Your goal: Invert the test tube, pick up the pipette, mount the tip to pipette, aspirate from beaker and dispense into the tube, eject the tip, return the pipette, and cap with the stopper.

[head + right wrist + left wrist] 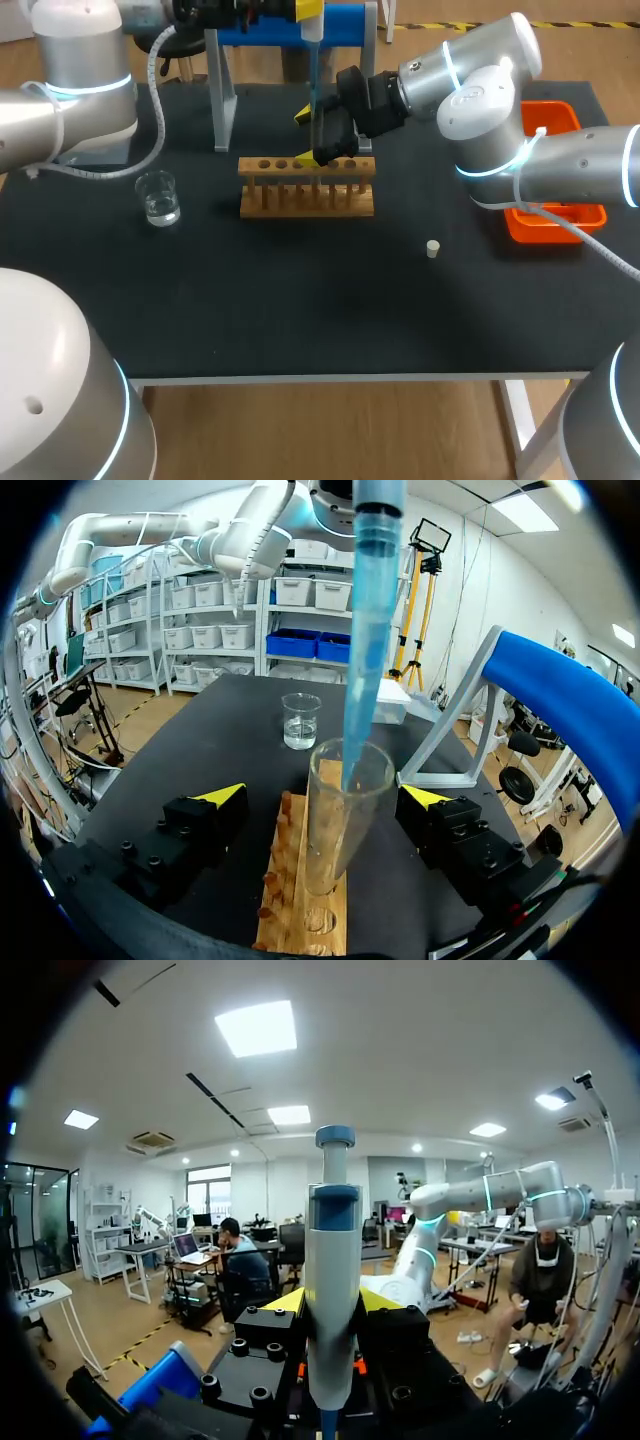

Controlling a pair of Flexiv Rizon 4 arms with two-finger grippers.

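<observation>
The tube (335,820) stands between the fingers of the right gripper (323,796), its open mouth up and its foot down at the wooden rack (300,920). That gripper is spread wide. One yellow-tipped finger sits just beside the glass and the other is clearly apart from it, so the tube is not clamped.

A blue pipette tip (365,630) comes down from above the gripper and its point dips into the mouth of the tube. The tip belongs to the pipette (332,1250), which the left gripper (330,1305) holds upright. Its fingers are closed against the barrel from both sides, with the plunger end standing above them.

Ahead of the right gripper, past the far end of the rack, is the beaker (300,720) with clear liquid in it. A blue stand (570,690) rises beside the gripper.

From above, the right gripper (308,137) hangs over the rack (300,200). The small pale stopper (432,248) lies well apart from it on the black table (300,320). An orange tray (560,225) sits under the right arm.
</observation>
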